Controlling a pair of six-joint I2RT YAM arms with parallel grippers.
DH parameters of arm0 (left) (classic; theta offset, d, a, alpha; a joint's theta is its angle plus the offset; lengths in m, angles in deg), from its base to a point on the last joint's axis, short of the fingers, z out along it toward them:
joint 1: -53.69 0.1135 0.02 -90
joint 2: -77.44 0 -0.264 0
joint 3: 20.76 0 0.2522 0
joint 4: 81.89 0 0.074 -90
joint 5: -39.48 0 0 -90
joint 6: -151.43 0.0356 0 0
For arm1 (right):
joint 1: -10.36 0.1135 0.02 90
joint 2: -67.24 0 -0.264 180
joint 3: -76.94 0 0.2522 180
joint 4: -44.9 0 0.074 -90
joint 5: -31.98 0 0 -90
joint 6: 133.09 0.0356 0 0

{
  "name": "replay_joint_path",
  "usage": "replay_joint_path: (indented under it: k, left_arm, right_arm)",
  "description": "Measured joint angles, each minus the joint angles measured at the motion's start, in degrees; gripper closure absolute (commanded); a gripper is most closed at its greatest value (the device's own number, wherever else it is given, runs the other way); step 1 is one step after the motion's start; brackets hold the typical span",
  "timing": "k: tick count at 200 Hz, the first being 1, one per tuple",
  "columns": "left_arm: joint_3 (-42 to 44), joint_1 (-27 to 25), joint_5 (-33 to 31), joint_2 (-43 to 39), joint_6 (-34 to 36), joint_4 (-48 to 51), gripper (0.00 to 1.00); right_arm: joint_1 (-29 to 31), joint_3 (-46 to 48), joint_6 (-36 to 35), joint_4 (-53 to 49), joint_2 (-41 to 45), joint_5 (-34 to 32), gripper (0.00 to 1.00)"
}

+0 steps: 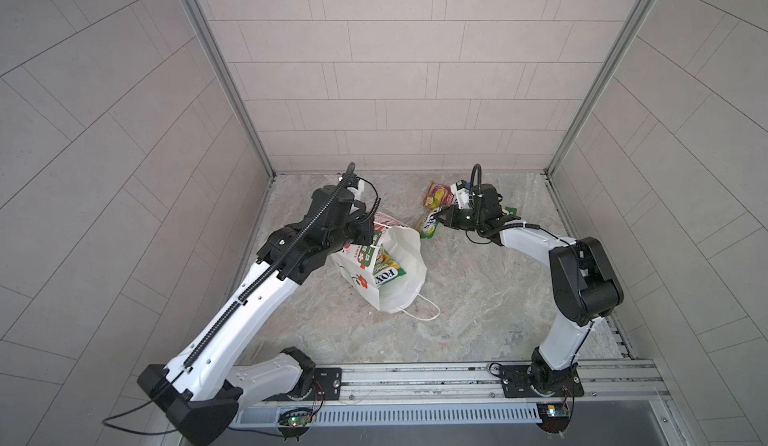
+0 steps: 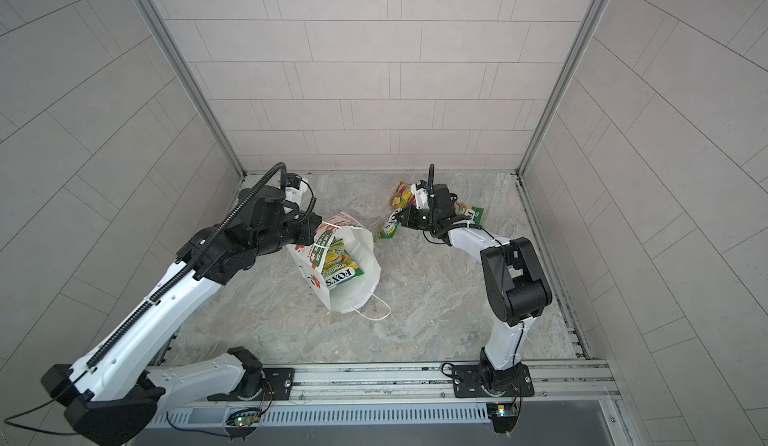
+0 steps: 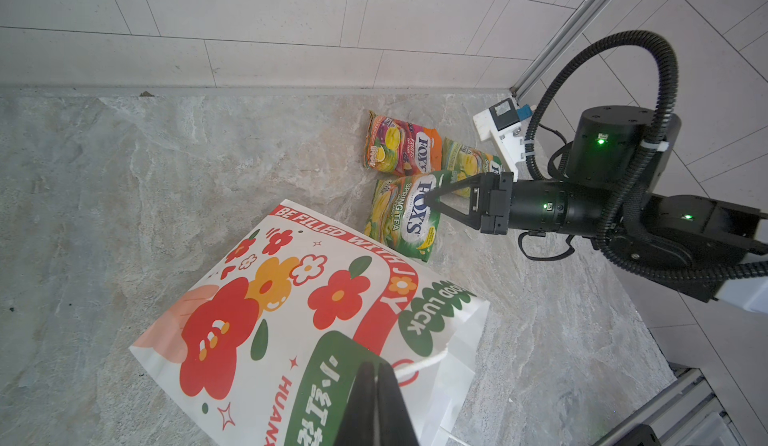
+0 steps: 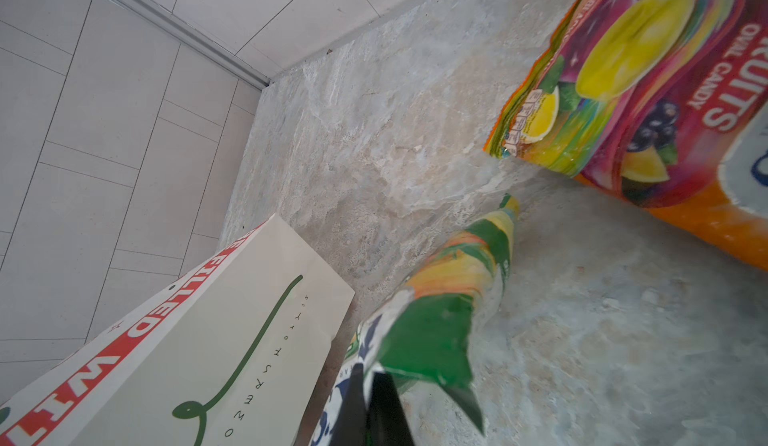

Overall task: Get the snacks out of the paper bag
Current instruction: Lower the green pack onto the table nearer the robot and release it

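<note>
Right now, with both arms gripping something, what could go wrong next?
Left jaws pinch only the paper bag's thin rim: a pull could tear it or tip it, with a green packet still inside. Right jaws hold a second green packet by one edge; it could slip, or land on the orange packet beside it.

We see a white bag (image 3: 440,365) printed with red and orange flowers, green patches and a white-lettered red band. One orange packet (image 3: 401,146) shows yellow and purple fruit; a green-and-yellow packet (image 3: 395,219) bears blue letters, and the table (image 3: 124,174) is veined grey.
</note>
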Motion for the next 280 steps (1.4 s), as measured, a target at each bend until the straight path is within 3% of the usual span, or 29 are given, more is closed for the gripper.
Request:
replay_joint_path:
  k: [64, 205, 250, 280]
  left_arm:
    - [0.0, 0.0, 0.57, 0.66, 0.0, -0.11, 1.0]
    - [0.0, 0.0, 1.22, 1.2, -0.02, -0.44, 1.0]
    - [0.0, 0.0, 1.44, 1.2, -0.02, -0.44, 1.0]
    - [0.0, 0.0, 1.73, 1.2, 0.0, -0.44, 1.0]
  right_arm:
    - [-4.52, 2.25, -2.03, -1.11, -0.52, 1.55, 1.0]
    - [-5.01, 3.26, -7.69, -6.75, -4.44, -0.83, 1.0]
    - [-5.09, 3.3, -8.04, -7.17, -4.44, -2.36, 0.66]
    - [-5.42, 4.09, -8.13, -7.19, -4.44, -3.72, 0.51]
